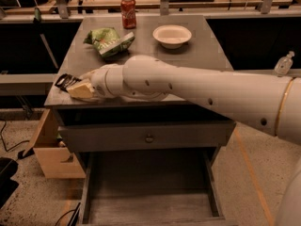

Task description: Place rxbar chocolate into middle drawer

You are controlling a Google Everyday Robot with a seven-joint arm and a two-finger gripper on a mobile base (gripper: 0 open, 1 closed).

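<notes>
The rxbar chocolate is a small black wrapper at the front left corner of the grey cabinet top. My gripper reaches across the top to that corner, and its pale fingers lie right against the bar, covering most of it. My white arm crosses the view from the right. The middle drawer is pulled out below, with a bare grey floor and low side walls.
A green chip bag, a red soda can and a white bowl stand on the cabinet top. A shut drawer front with a round knob sits above the open drawer. A wooden box stands left of the cabinet.
</notes>
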